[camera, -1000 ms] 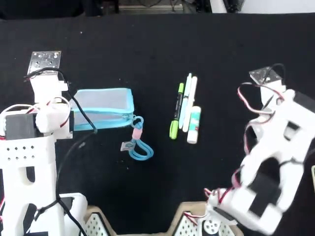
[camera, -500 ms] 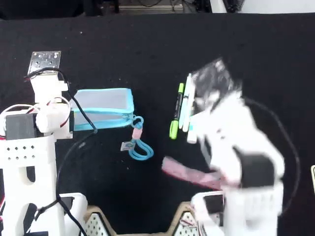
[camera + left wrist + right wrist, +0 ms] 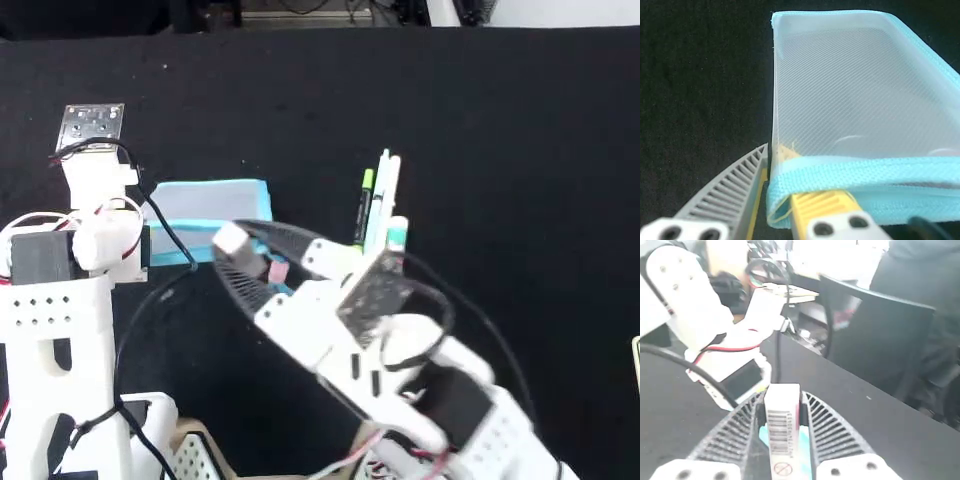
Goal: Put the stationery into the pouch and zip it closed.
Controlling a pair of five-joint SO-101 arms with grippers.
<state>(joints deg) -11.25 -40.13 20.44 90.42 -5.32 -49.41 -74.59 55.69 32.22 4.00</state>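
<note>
In the high view, the left arm (image 3: 60,300) stood along the left edge of the frame on the black table (image 3: 500,120). The left gripper (image 3: 148,240) sat at the left end of the light blue pouch (image 3: 215,203), which lay flat left of centre. The right arm (image 3: 400,370) stretched from the lower right toward the middle. The right gripper (image 3: 232,250) was over the right end of the pouch, its dark fingers closed on a small white block (image 3: 232,239). Above and right of centre lay a green highlighter (image 3: 365,205) and two pale pens (image 3: 382,195), side by side and touching. A glue stick (image 3: 397,233) lay just beside them, partly hidden by the right arm.

In the left wrist view, the pouch (image 3: 855,95) filled the upper right of the frame, with translucent mesh and a blue trim. The left gripper (image 3: 776,165) sat at the bottom. Its grey ribbed finger (image 3: 735,200) and yellow finger (image 3: 822,207) were pinched on the pouch's near corner.

In the right wrist view, the right gripper (image 3: 782,400) rose from the bottom centre, its ribbed fingers narrow and pressed against both sides of the white block (image 3: 781,430). The block stood upright and bore a barcode label. The left arm (image 3: 685,295) showed at the upper left over the table (image 3: 850,405), and a dark chair (image 3: 875,335) stood beyond the table's far edge.
</note>
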